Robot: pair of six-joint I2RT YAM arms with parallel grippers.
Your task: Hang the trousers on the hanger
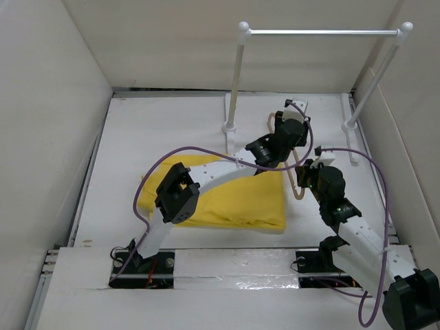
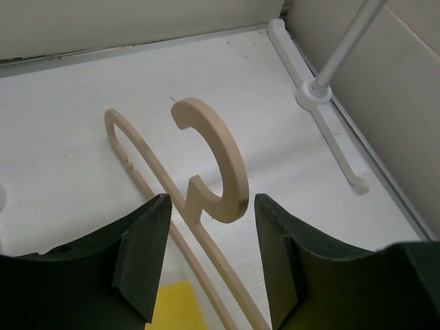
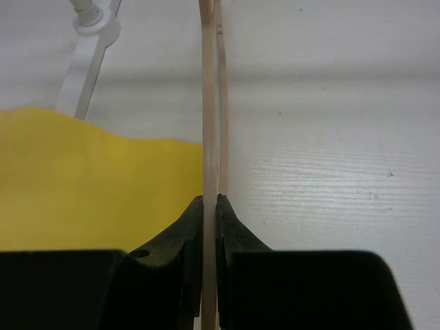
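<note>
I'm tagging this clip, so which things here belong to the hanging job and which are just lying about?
Job in hand:
- the trousers, lying flat
- the hanger
- the right tool, shut on the hanger
- the left tool, open at the hanger's hook

Lying about:
- the white rail on two posts

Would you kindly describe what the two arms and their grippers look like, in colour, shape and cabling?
Both arms look alike: the left arm and right arm have white link segments between black joint housings. A thin purple cable loops alongside each. The left gripper and right gripper have two matte black, wedge-shaped fingers. Small white markings show on the black housings, but no sleeves.
</note>
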